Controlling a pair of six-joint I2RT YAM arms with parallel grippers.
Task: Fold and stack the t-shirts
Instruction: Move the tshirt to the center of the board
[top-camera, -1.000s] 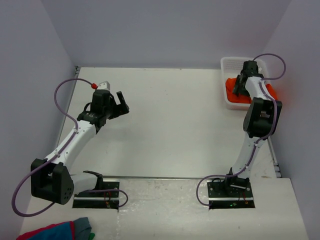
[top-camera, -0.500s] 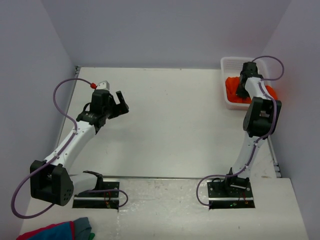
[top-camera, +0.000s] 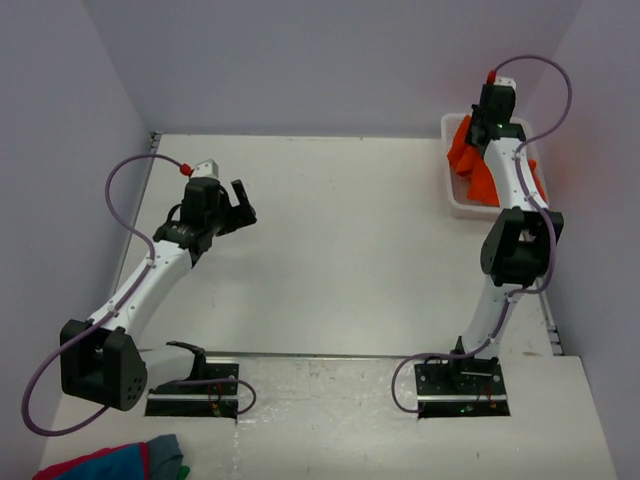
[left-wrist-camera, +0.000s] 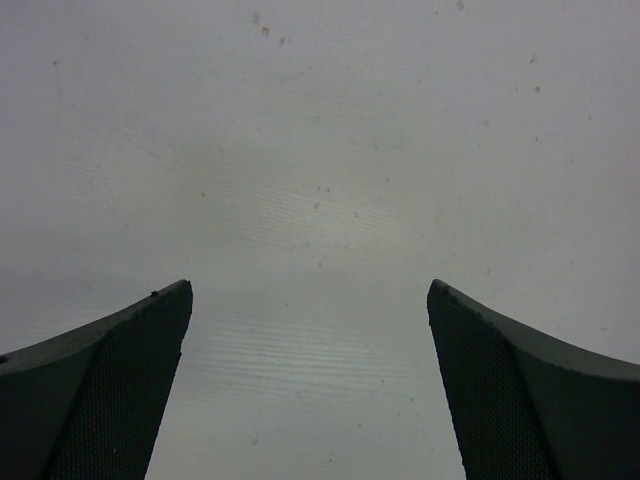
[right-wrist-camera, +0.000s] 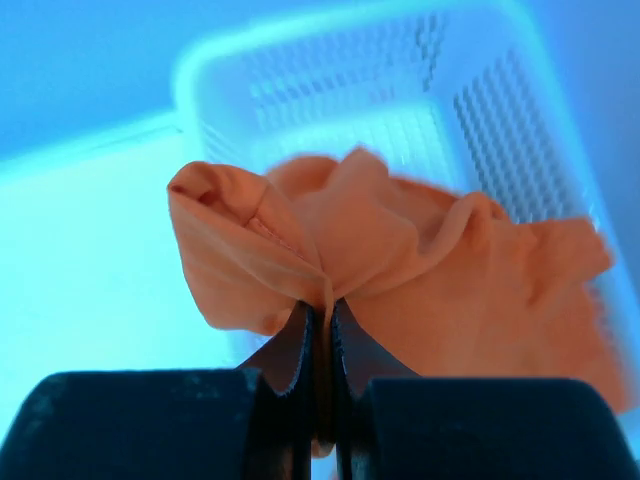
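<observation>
Item 1: white plastic basket (top-camera: 466, 209), mesh-walled, at the far right corner of the tabletop (top-camera: 350, 250).
Item 2: red, blue and grey cloth bundle (top-camera: 120, 462), crumpled, at the near left corner, partly cut off by the frame edge.

left arm (top-camera: 150, 277), right arm (top-camera: 511, 178) — white links, black joints | cables (top-camera: 113, 186): purple | fingers (left-wrist-camera: 100, 400): black, dimpled

The bright orange t-shirt (top-camera: 466, 155) is plain, thin and crumpled. My right gripper (right-wrist-camera: 322, 312) pinches one fold of it tight between closed jaws. The rest hangs bunched into the white basket (top-camera: 455, 207) at the table's far right corner.
</observation>
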